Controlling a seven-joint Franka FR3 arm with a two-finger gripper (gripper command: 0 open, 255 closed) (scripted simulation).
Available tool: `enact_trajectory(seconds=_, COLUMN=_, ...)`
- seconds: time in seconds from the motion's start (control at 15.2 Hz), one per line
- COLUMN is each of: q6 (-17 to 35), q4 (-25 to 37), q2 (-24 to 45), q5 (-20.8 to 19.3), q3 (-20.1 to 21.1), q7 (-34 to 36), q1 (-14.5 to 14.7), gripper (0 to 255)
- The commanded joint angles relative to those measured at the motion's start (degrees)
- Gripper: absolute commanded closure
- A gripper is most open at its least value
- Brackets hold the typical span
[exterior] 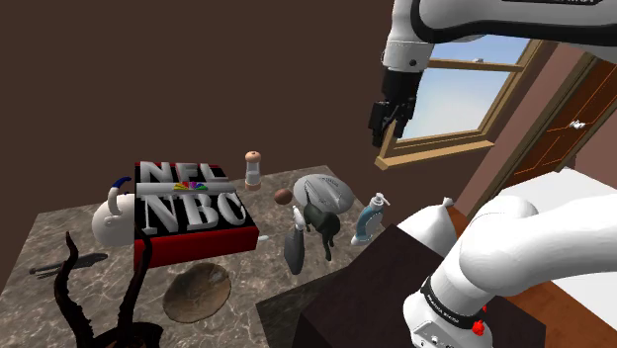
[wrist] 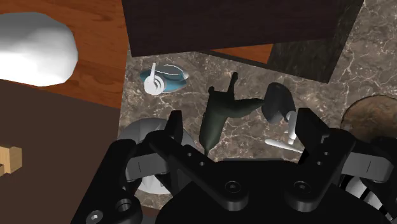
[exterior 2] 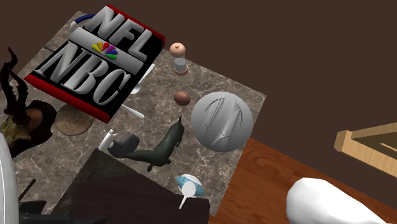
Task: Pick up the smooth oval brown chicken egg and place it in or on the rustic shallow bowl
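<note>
The brown egg [exterior: 283, 196] [exterior 2: 182, 97] lies on the marble tabletop between the NFL/NBC box [exterior: 193, 213] and a grey dome [exterior: 324, 193]. The rustic shallow bowl [exterior: 197, 294] is brown and sits near the table's front edge. In the second exterior view the bowl [exterior 2: 71, 121] is partly hidden behind the box. In the wrist view the bowl [wrist: 375, 114] lies beyond the right finger. My gripper [exterior: 384, 133] [wrist: 243, 130] hangs high above the table, well above and to the shoulder view's right of the egg. It is open with nothing between its fingers.
A shaker [exterior: 253, 170] stands behind the egg. A dark animal figurine [exterior 2: 162, 146], a dark spray bottle [exterior: 295, 247] and a blue-white dispenser [exterior: 371, 217] crowd the side near the stand [exterior: 346, 306]. A white teapot [exterior: 111, 219] and a dark antler piece [exterior: 89, 297] are at the shoulder view's left.
</note>
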Motion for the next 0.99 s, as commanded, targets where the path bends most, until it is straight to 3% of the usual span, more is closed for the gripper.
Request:
enact_trajectory(seconds=0.0, q6=0.0, q4=0.0, q2=0.0, q5=0.0, q3=0.0, q7=0.0, q1=0.0, gripper=0)
enact_trajectory(seconds=0.46, q6=14.1, q4=-4.2, q2=9.3, q5=-5.0, q3=-2.6, q7=-9.0, q1=1.3, gripper=0)
enact_trajectory(seconds=0.92, q6=28.1, q4=-4.5, q2=21.9, q5=-9.3, q3=-4.5, q7=-16.6, q1=2.3, gripper=0)
